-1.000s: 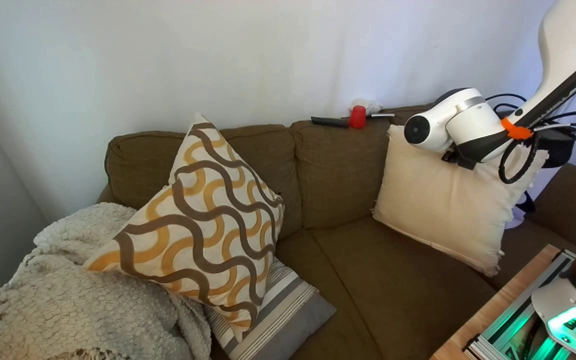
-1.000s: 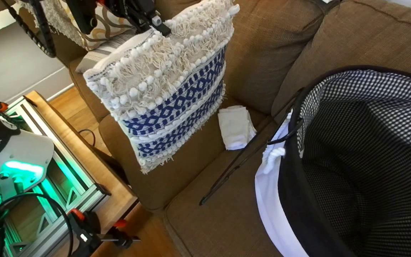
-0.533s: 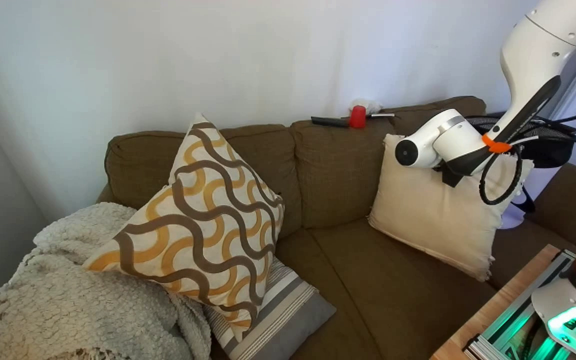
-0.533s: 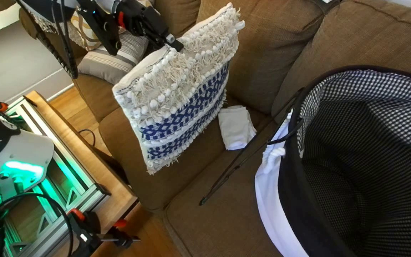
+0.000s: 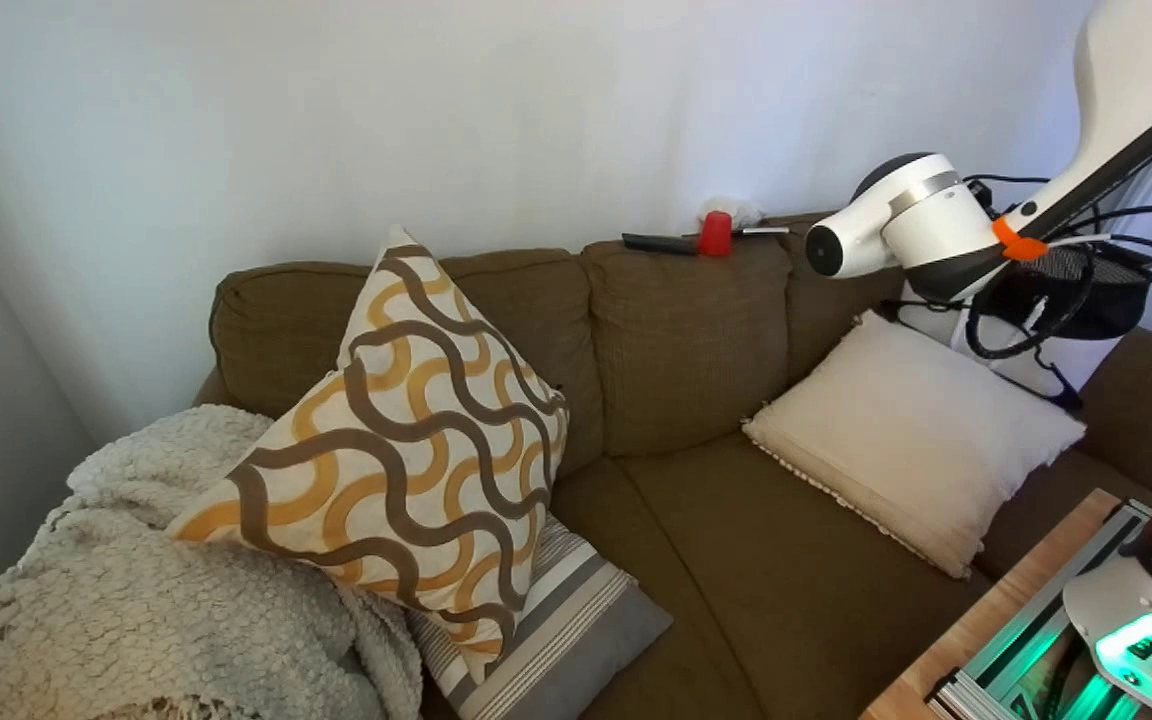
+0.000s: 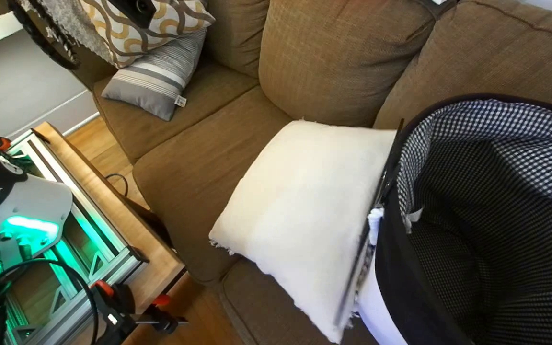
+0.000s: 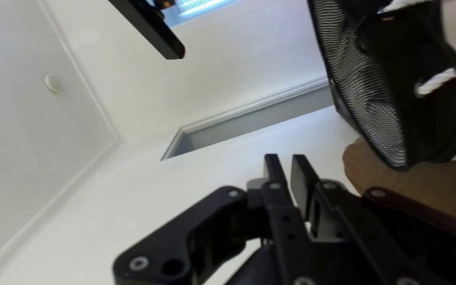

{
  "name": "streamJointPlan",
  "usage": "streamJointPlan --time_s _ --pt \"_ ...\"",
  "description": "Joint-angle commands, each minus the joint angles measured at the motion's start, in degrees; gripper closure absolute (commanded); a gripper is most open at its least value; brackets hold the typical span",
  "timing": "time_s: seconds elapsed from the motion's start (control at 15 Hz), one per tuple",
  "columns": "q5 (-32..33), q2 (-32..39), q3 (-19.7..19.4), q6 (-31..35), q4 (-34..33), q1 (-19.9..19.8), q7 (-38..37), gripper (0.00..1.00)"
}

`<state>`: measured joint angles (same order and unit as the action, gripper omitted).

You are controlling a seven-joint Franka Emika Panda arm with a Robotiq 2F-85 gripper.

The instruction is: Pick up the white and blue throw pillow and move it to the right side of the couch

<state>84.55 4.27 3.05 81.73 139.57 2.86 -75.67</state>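
Observation:
The white and blue pillow (image 5: pixel 916 440) lies tilted on the brown couch (image 5: pixel 796 590) with its plain white back up. In an exterior view the same pillow (image 6: pixel 309 206) has one edge against the black hamper's side. Its blue patterned face is turned down and hidden. My gripper (image 7: pixel 285 160) shows in the wrist view with a narrow gap between its fingertips and nothing between them. The arm (image 5: pixel 936 230) is raised above and behind the pillow, apart from it. The gripper itself is not clearly visible in either exterior view.
The black hamper (image 6: pixel 491 191) with checked lining stands on the couch beside the pillow. A yellow-brown patterned pillow (image 5: pixel 416 450), a grey striped pillow (image 5: pixel 576 630) and a fleecy blanket (image 5: pixel 176 590) are at the other end. A red and black tool lies on the backrest.
The pillow stood upright in my gripper, swinging toward the hamper. It is now let go and tipped over onto the couch, white back up. The arm has risen away from it.

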Motion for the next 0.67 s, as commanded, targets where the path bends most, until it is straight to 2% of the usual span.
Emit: streamJointPlan --time_s 0.0,0.13,0.27,0.33,0.47,0.6 --pt "-0.81 -2.67 0.75 -1.74 1.72 0.59 0.6 0.63" --pt "-2.13 -2.87 2.26 0.79 1.59 1.88 1.81 0.67" --pt "-4.65 -3.11 4.77 5.6 0.98 3.98 2.57 0.53" --pt "-2.05 -1.63 2.99 2.66 0.12 2.31 1.33 0.7" --pt "-3.67 -1.63 4.82 3.8 0.0 4.19 1.46 0.56" --pt "-4.03 -1.68 5.2 3.81 -0.01 4.68 1.49 0.53"
